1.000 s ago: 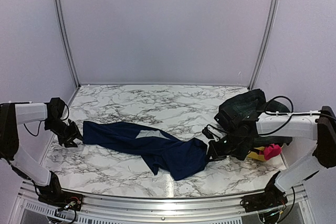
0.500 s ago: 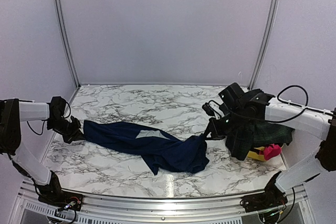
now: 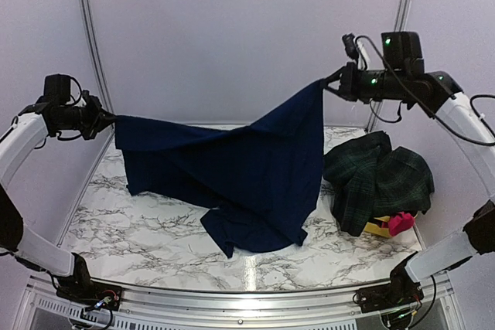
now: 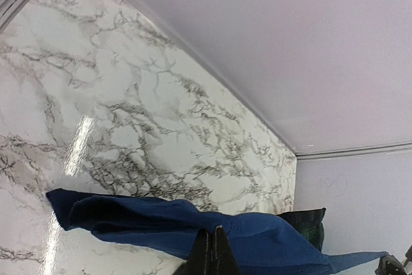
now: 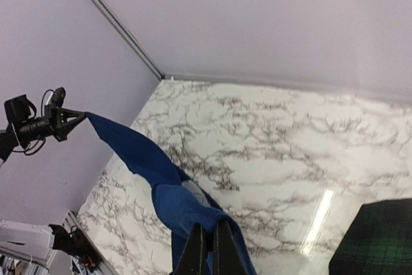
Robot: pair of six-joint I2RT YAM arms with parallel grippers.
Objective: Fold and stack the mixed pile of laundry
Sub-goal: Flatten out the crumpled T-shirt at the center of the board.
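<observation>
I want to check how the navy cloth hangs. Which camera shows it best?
The top external view: the whole navy cloth hangs spread between left gripper and right gripper, lower edge on the table. Each wrist view shows the cloth stretching from its own gripper to the other.

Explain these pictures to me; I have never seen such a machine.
Two robot arms stand at the near edge of a marble table. The wide picture comes from a fixed camera above and behind them; the other two from a camera on each wrist. The left hand and the right hand each pinch one end of a navy-blue cloth, holding it spread in the air, its lower part reaching the table. On the right lies a green plaid garment, with a pink piece and a yellow one showing at its near edge.
</observation>
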